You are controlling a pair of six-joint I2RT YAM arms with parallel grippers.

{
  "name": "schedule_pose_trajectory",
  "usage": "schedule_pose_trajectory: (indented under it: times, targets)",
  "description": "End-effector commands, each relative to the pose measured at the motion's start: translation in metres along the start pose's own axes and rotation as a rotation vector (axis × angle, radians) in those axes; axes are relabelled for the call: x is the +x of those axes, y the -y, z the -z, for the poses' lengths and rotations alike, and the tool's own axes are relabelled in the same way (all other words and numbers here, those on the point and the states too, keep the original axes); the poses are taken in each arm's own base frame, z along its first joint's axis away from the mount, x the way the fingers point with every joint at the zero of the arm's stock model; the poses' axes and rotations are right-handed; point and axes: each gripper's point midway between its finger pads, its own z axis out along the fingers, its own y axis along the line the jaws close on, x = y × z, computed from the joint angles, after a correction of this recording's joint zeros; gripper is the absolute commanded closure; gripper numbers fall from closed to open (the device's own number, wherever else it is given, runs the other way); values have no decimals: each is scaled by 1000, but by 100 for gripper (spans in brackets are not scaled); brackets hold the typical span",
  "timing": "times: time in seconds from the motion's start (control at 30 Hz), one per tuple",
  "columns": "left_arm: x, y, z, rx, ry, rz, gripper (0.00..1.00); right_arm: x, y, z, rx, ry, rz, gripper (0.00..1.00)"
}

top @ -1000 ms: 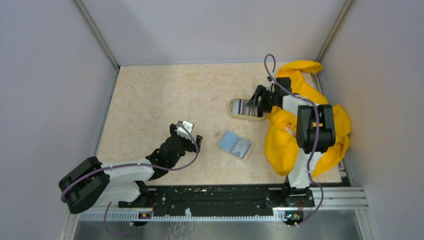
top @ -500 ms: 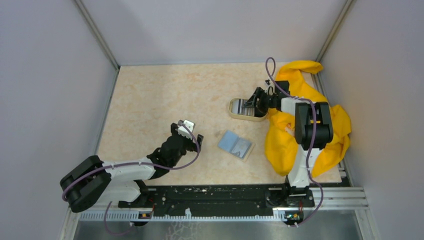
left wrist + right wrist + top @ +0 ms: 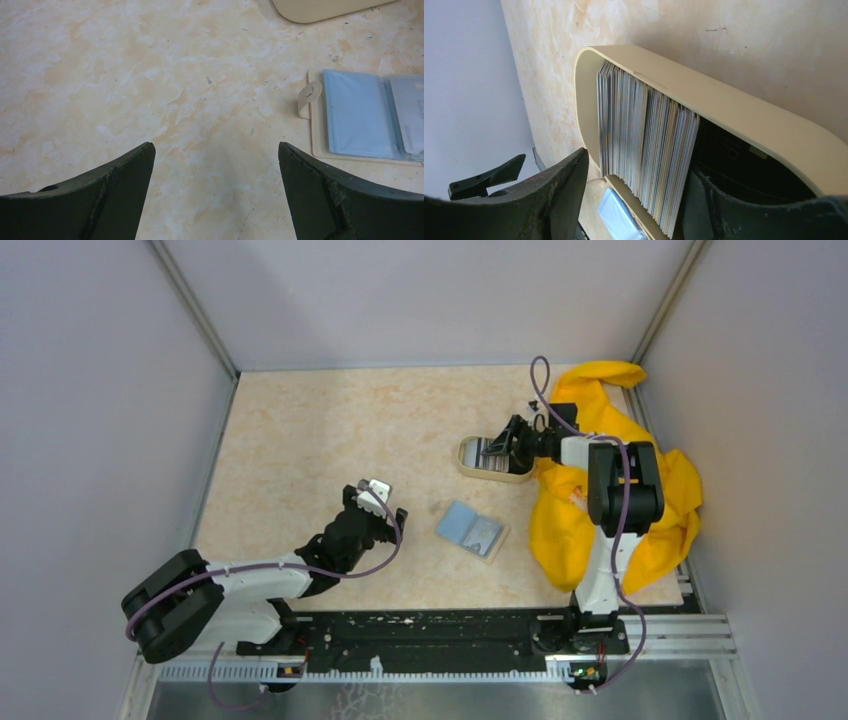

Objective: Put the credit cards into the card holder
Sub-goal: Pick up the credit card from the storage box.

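Note:
The credit cards [image 3: 644, 150] stand edge-on as a striped stack in the oval beige dish [image 3: 744, 112], also seen from above [image 3: 484, 452]. My right gripper [image 3: 639, 172] is open at the dish. Its jaws stand either side of the stack, one fingertip [image 3: 574, 165] apart from it at the dish's end, the other inside the dish close to the cards. The tan card holder [image 3: 470, 530] lies open on the table, light blue inside up. It shows in the left wrist view [image 3: 365, 117] with its snap tab [image 3: 309, 93]. My left gripper [image 3: 215, 147] is open and empty, left of the holder.
A big yellow cloth [image 3: 590, 500] lies heaped at the right, under the right arm. The dish's edge [image 3: 320, 9] shows at the top of the left wrist view. Grey walls enclose the marbled table [image 3: 320, 440].
My right gripper has shifted a little left, further over the dish and the cards. My left arm has barely moved.

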Motion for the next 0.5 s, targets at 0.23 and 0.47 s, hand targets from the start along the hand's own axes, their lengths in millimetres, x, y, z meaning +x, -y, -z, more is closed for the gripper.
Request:
schedule_pose_trajectory:
  times: [0.23, 0.47]
  targets:
    - [-11, 2, -3, 7, 22, 1, 1, -18, -27, 25, -106, 42, 39, 41]
    - [-11, 2, -2, 7, 25, 5, 1, -20, -31, 30, -98, 46, 56, 41]
